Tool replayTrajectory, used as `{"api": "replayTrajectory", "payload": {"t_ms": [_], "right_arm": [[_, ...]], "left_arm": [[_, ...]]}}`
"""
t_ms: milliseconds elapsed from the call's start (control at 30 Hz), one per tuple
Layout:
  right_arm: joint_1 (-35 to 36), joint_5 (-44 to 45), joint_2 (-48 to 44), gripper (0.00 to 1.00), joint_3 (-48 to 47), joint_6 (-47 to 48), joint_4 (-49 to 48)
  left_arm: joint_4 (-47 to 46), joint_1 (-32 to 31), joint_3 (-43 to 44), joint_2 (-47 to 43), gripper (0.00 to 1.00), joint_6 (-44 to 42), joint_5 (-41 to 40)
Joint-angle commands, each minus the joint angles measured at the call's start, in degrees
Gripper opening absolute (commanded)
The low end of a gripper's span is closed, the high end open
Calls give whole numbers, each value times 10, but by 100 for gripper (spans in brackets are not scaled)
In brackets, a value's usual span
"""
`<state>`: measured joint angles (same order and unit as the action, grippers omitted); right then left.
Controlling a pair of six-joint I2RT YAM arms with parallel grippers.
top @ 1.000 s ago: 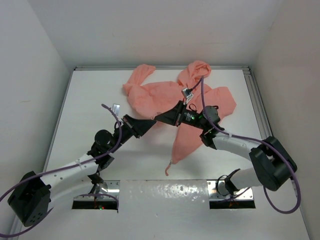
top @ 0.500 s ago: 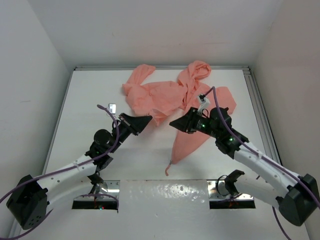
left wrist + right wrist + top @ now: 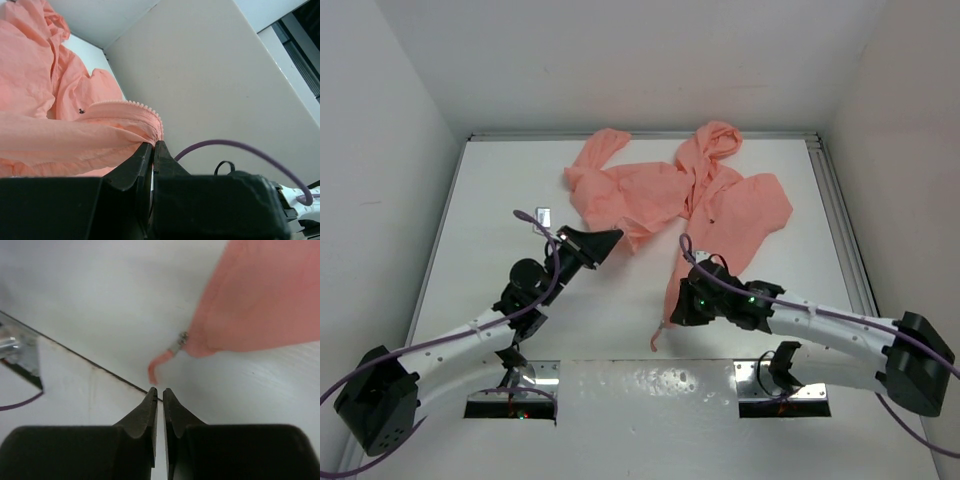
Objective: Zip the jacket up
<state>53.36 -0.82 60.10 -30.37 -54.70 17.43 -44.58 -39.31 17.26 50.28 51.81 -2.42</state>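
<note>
Left pincer (image 3: 153,146) pinching jacket (image 3: 55,95) edge, right pincer (image 3: 160,391) near hem corner

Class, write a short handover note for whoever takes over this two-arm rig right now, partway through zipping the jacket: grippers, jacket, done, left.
Left gripper: shut on the jacket's toothed zipper edge.
Right gripper: shut, empty, low over the table, just short of the pink tail at the other front panel's near tip.
Jacket: crumpled at the far middle of the table, front open.
Done: one zipper edge gripped.
Left: probably grasp the other edge, bring the two halves together, then zip.
</note>
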Motion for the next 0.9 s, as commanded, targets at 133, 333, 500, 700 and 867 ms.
{"api": "replayTrajectory", "payload": {"t_ms": [133,333,500,700,867], "right_arm": [[85,116,91,29,-21,-37,8],[98,233,124,40,0,-79,1],[98,245,168,40,-17,-80,-26],[98,273,217,40,-43,-74,-20],[98,253,230,41,-48,-78,-43]], "left_arm": [[-39,5,-17,-6,0,9,19],[-8,5,-28,-41,0,0,18],[4,4,-28,-47,0,-2,22],[5,5,-36,-54,0,0,20],[8,5,-32,-44,0,-5,21]]}}
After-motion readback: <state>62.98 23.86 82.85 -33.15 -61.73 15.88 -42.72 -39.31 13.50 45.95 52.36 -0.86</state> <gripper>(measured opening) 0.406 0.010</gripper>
